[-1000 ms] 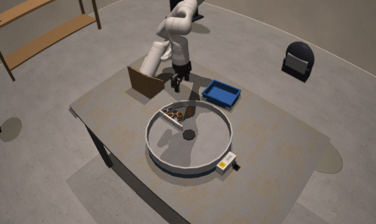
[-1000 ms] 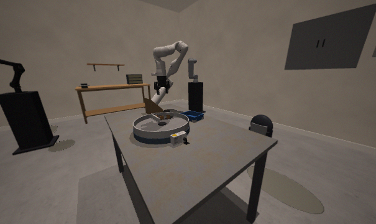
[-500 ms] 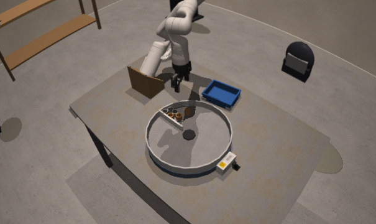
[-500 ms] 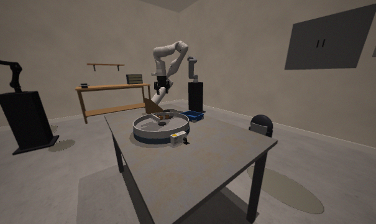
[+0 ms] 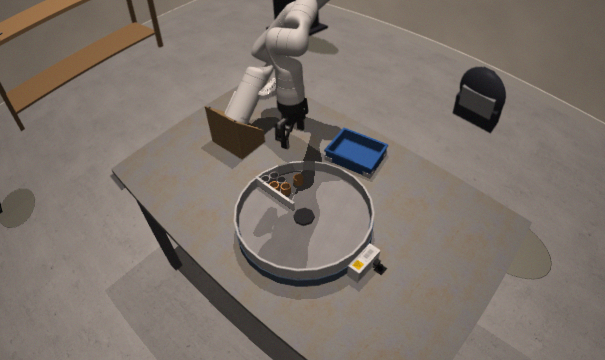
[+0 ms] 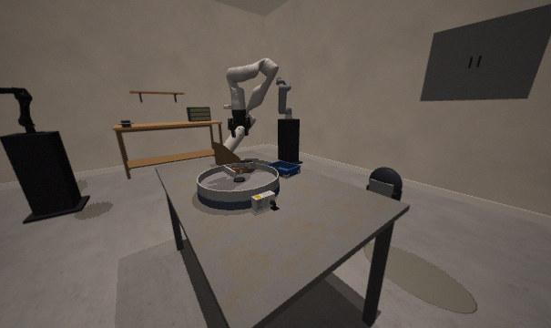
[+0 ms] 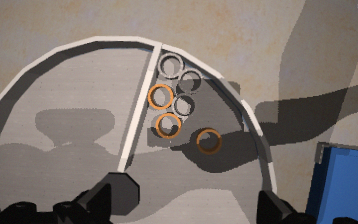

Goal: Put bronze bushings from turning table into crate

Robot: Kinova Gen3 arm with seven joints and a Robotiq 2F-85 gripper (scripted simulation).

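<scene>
Gripper: wide open, holding nothing. Bronze bushings: three, on turning table. Step: first pick, probably; next, descend on rightmost.

The arm is off-white, with smooth, rounded tubular segments and thin dark seam lines around its joints. Its tool is black and angular, with two dark fingers.
</scene>
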